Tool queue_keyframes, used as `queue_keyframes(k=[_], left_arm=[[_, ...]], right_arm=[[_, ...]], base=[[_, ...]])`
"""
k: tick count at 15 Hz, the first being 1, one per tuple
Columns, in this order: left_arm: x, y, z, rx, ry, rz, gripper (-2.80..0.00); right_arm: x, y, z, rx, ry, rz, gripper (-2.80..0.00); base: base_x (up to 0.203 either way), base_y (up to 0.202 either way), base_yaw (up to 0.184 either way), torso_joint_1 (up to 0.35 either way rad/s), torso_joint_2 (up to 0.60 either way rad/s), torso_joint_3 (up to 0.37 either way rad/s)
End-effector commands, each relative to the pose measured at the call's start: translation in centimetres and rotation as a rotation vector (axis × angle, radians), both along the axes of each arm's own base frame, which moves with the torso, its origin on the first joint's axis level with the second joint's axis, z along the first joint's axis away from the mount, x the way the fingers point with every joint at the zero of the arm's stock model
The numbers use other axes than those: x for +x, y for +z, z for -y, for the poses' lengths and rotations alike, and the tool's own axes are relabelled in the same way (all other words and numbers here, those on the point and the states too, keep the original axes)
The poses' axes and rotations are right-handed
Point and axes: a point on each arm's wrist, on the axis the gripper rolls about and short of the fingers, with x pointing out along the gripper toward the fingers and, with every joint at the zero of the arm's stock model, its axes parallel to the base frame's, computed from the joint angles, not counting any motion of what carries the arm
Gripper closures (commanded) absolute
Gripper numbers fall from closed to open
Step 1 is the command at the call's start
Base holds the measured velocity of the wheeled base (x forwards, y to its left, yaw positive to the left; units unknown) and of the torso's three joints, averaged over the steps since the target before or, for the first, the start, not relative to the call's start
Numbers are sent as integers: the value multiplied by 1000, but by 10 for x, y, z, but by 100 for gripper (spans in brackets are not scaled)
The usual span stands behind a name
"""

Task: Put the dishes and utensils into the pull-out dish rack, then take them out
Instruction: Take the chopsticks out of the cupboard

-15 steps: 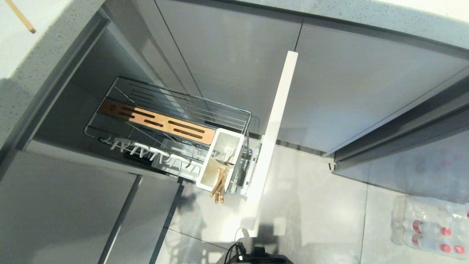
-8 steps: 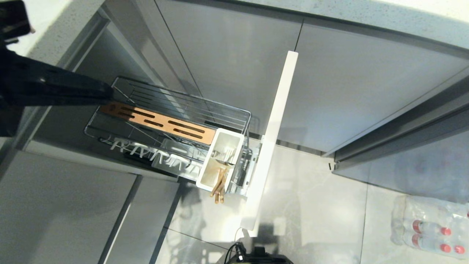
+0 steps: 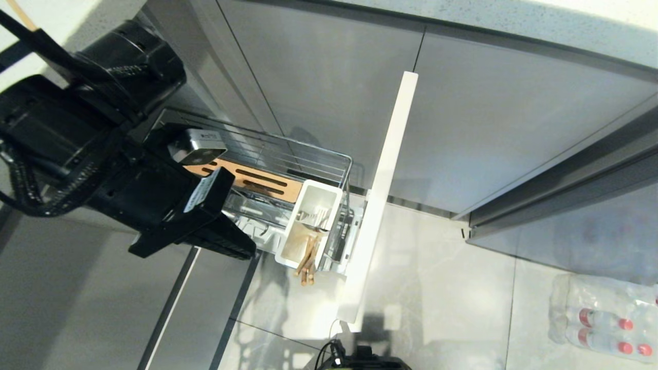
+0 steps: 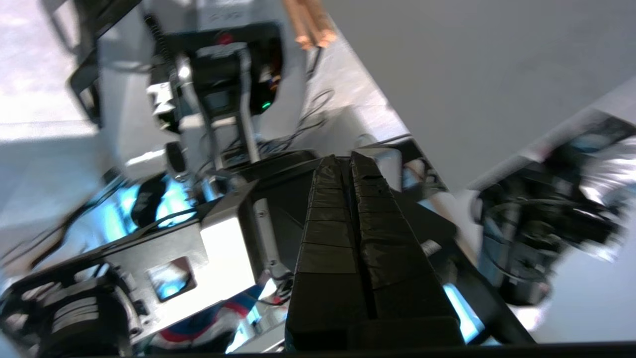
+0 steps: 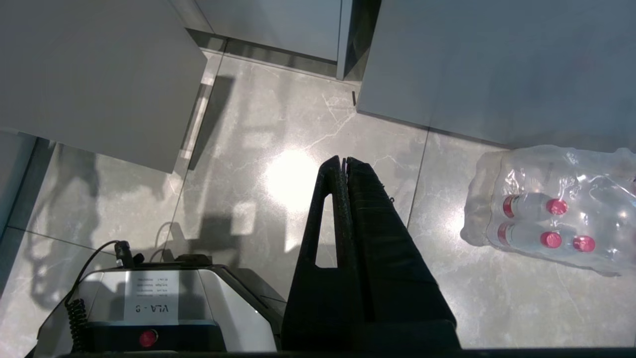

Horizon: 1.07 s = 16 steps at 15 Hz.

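Nearest of all, the robot's base [image 3: 360, 359] shows at the near edge of the head view, on the grey tiled floor [image 3: 437, 288]. Off to the near right lies a shrink-wrapped pack of water bottles [image 3: 606, 318] with red caps. The right claw [image 5: 344, 161] hangs over the floor near that pack, its fingers pressed together and holding nothing.

Further in, the pull-out dish rack [image 3: 288, 159] stands drawn out of the cabinet, its narrow pale front [image 3: 383, 200] running near to far at its right end. Just left of that front sits the white utensil cup [image 3: 308, 226]. The wooden chopsticks [image 3: 307, 262] stand in the cup's near end, tips leaning out over the floor, and the fork [image 3: 318, 216] stands in its far end. The brown slotted strip [image 3: 262, 182] crosses the rack behind the cup.

At left, the left arm [image 3: 103, 154] covers much of the rack's left half. The left claw [image 4: 345, 161] is closed, fingers together and empty. Farthest, the pale desk [image 3: 514, 25] runs above the grey cabinet doors [image 3: 318, 77].
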Motion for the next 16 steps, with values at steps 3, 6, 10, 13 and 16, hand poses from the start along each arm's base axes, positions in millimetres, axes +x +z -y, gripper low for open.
queue_keyframes(k=[3, 6, 10, 13, 16], left_arm=[[12, -18, 10, 71, 8, -76, -280], [16, -29, 13, 98, 31, -153, -280], [24, -47, 18, 140, 47, -217, -280], [36, -61, 24, 176, 54, -252, -280], [46, -74, 29, 204, 61, -284, -280]], right_arm=[[0, 0, 0, 0, 0, -1, 0], [0, 0, 0, 0, 0, -1, 0], [0, 0, 0, 0, 0, -1, 0], [0, 0, 0, 0, -1, -1, 0], [0, 0, 0, 0, 0, -1, 0]], base=[[0, 0, 0, 0, 0, 0], [0, 0, 0, 0, 0, 0], [0, 0, 0, 0, 0, 0], [0, 0, 0, 0, 0, 0], [0, 0, 0, 0, 0, 0]])
